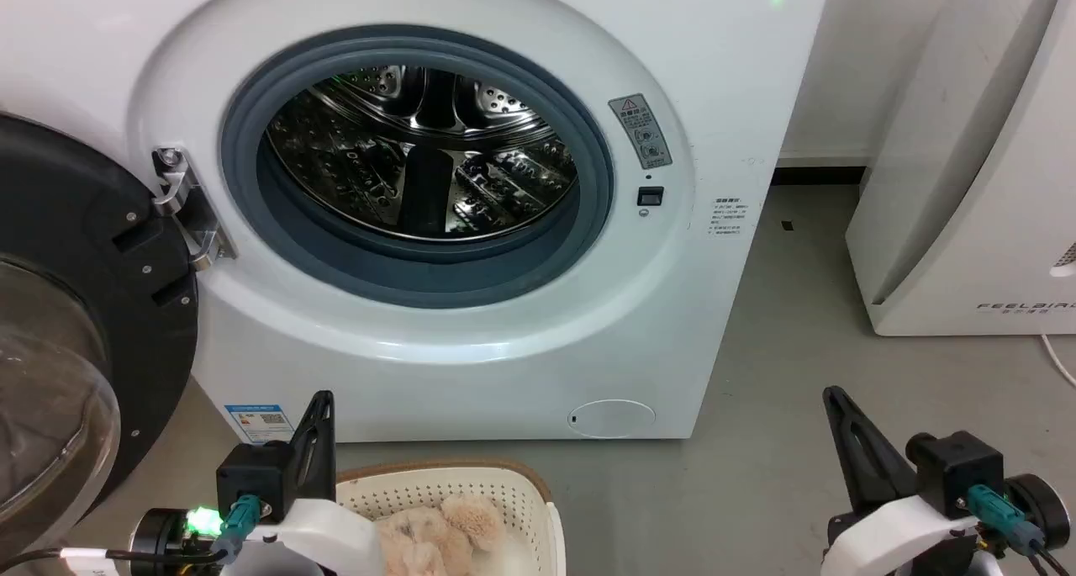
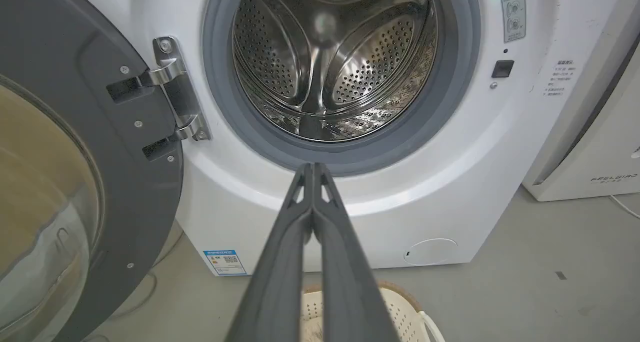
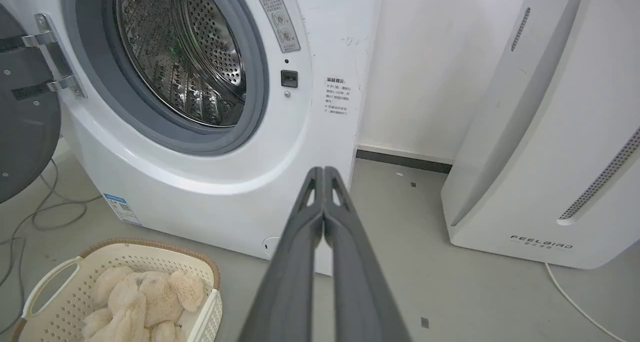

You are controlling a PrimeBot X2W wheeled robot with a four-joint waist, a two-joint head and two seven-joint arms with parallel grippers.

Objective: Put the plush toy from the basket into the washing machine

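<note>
Cream-beige fur marks the plush toy (image 1: 437,530) at the bottom centre of the head view. It lies in the perforated basket (image 1: 513,483) on the floor, just before the washing machine (image 1: 714,97). The steel drum (image 1: 420,164) in the upper middle holds nothing, and the dark-framed glass door (image 1: 92,248) stands swung wide at the left edge. The left gripper (image 1: 322,408) rises at the lower left beside the basket's rim. The right gripper (image 1: 836,404) is at the lower right, well apart from it. Neither touches the toy.

In the left wrist view, that gripper's two fingers lie pressed together with nothing between them. Their tips sit over the lower gasket (image 2: 350,157), and a bit of the basket's rim peeps out at the bottom edge.

In the right wrist view, these fingers too are closed on nothing. At the lower left the toy fills much of the basket (limbs tangled, head hard to make out).

The pick has not begun, I judge. To do it well, the fingers should part first, come down over the toy's thick middle and pinch deep into the fur rather than a loose tuft. They should then lift clear of the rim before heading for the porthole.
</note>
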